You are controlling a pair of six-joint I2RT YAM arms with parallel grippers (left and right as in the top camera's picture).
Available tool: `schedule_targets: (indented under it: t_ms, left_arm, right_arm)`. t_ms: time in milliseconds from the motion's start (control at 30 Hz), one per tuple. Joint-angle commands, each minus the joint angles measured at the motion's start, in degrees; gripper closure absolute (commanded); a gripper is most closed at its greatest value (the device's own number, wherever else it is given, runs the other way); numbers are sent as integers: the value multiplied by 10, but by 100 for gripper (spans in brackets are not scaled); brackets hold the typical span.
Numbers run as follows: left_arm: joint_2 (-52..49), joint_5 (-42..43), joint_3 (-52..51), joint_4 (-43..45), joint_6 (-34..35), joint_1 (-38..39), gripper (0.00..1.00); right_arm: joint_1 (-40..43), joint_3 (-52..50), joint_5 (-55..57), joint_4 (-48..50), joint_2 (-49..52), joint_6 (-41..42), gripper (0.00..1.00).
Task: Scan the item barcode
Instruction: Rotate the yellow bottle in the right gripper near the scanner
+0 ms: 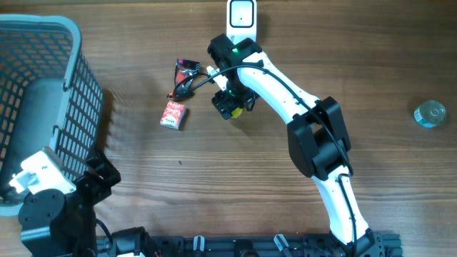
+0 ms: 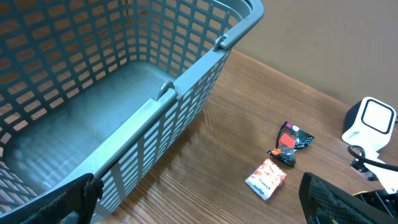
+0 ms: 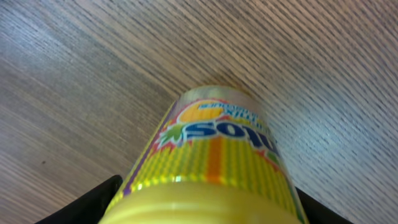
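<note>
Bottle (image 3: pixel 214 155), yellow-labelled, sits between fingers (image 3: pixel 87 202) of right pincer (image 1: pixel 228 100), near white scanner (image 1: pixel 243 16), right of red snack packet (image 1: pixel 173 114) on desk (image 1: pixel 371 57); clenched or released, cannot tell. Left pincer (image 2: pixel 205 199) spread wide, empty, beside blue basket (image 2: pixel 155 99).

Overhead looks down; right wrist hugs container (image 3: pixel 211 162).

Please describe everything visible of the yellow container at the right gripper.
The yellow container is round-bodied and looks like glossy plastic, its label showing blue letters, an orange stripe and green marks. It sits between the right gripper's dark fingers, far end toward the wooden table. Whether it touches the table or is firmly gripped, I cannot tell.
</note>
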State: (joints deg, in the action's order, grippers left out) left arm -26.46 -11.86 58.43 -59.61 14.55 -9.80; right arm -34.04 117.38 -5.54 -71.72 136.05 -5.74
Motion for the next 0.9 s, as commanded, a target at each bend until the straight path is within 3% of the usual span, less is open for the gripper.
schedule_targets:
  t_ms: [0,467,700,867]
  left_arm:
    - [-1,9,-2,2,9,3,0]
    - [-1,9,-2,2,9,3,0]
    - [-1,9,-2,2,9,3,0]
    - [-1,9,-2,2,9,3,0]
  right_arm:
    - [-4,2,-9,6,38,-9,26]
    - [-4,5,45,13,42,21,49]
    - [-4,21,47,-8,25,35,49]
    - [-4,70,42,-82,16,119,44]
